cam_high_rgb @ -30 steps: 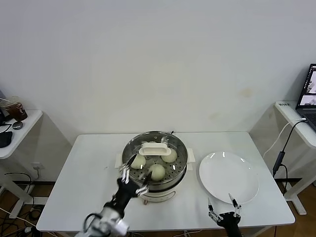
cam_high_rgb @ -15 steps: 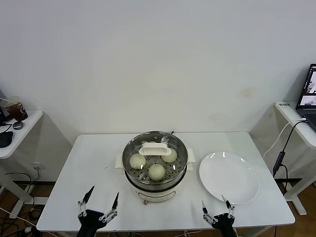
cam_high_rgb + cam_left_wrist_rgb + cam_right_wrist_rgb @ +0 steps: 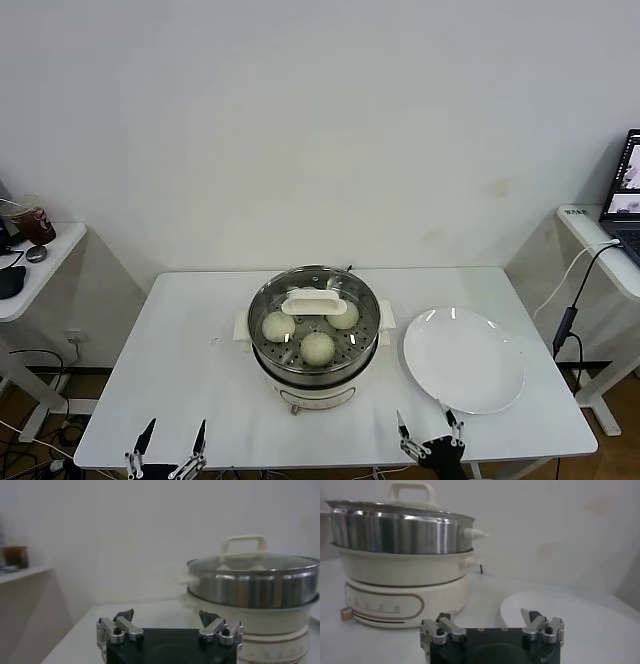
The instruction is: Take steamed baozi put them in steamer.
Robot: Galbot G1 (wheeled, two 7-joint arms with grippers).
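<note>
The steamer [image 3: 322, 392] stands mid-table with the glass lid and its white handle [image 3: 314, 301] on top. Through the lid I see three baozi: one on the left [image 3: 278, 326], one in front [image 3: 318, 348], one on the right [image 3: 343, 315]; a fourth is not visible. My left gripper [image 3: 168, 448] is open and empty at the table's near edge, front-left of the steamer. My right gripper [image 3: 427, 432] is open and empty at the near edge, in front of the white plate [image 3: 463, 358]. The left wrist view shows the left gripper [image 3: 166, 616] and the steamer [image 3: 252, 587]. The right wrist view shows the right gripper [image 3: 485, 616], the steamer [image 3: 400, 532] and the plate [image 3: 555, 610].
The white table [image 3: 180, 340] holds only the steamer and the bare plate. A side table [image 3: 45, 262] with a cup [image 3: 35, 222] stands at far left. A desk with a laptop [image 3: 628, 190] and a hanging cable stands at far right.
My left gripper has drawn back from the steamer's front rim down to the table's near edge, open and empty. My right gripper has shifted slightly left and lower.
</note>
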